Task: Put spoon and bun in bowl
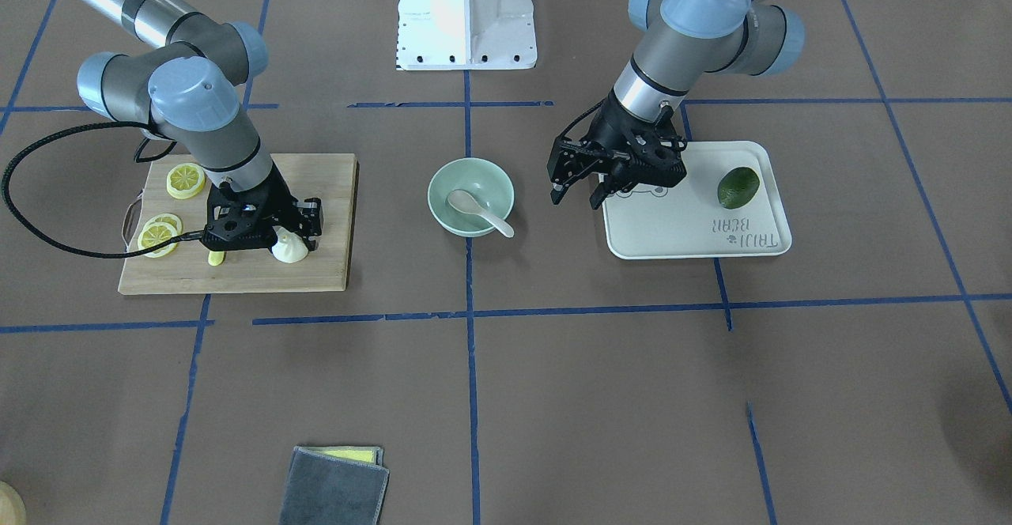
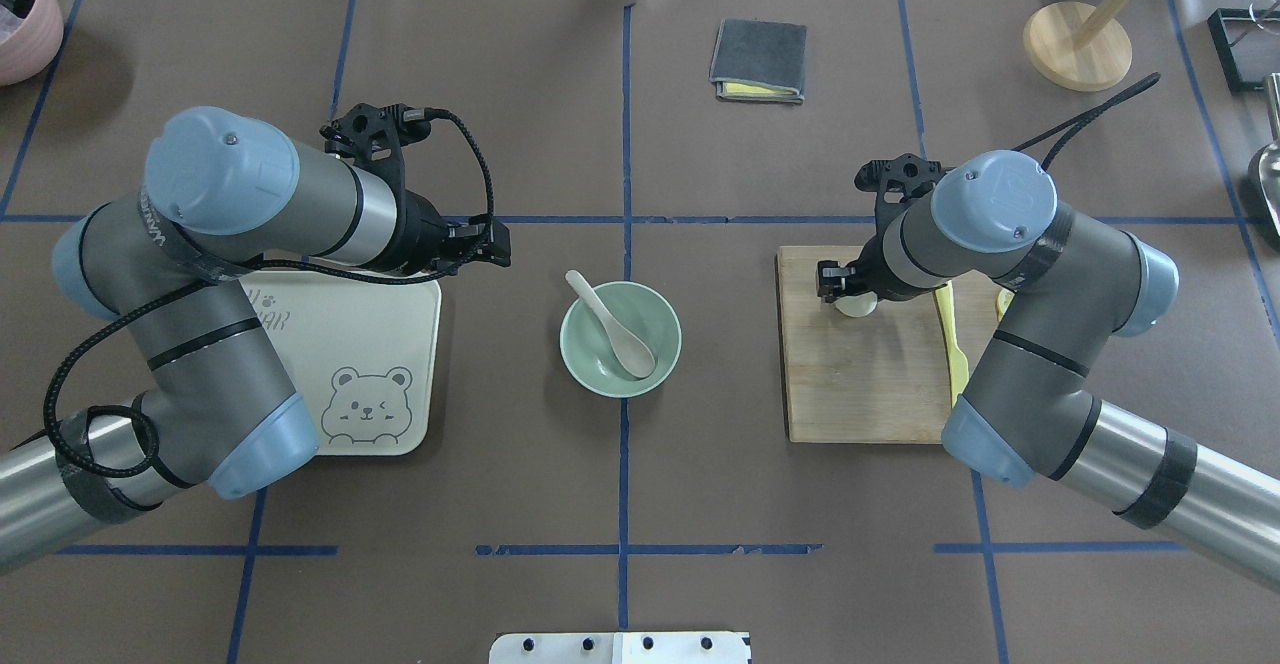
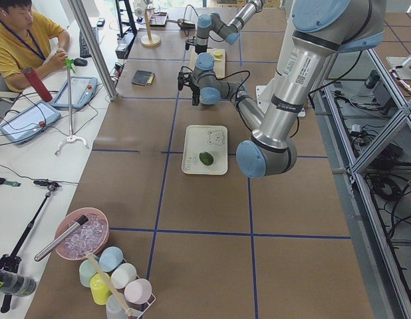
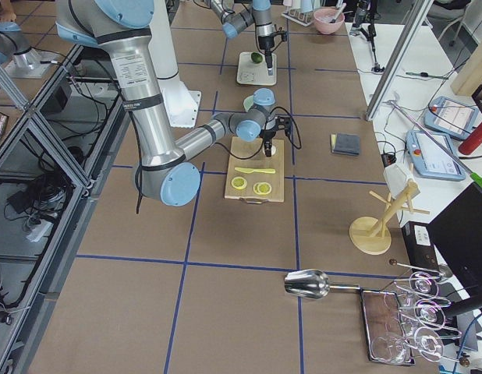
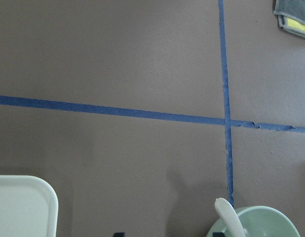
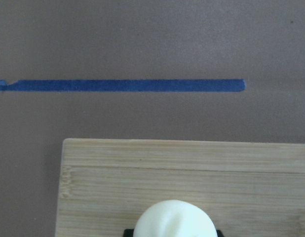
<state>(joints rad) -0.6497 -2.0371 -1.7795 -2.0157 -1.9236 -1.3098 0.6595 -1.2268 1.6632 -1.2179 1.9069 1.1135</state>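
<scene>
Brown desk, blue tape grid, and the spoon lies in the bowl, handle over the rim. Left gripper hangs spread and empty beside it. On the cutting board, the right gripper straddles the bun; squeezing or not, I cannot tell. Soft, light, easily dented, I'd say: grip its broad lower flanks, gently, below the pleats.
</scene>
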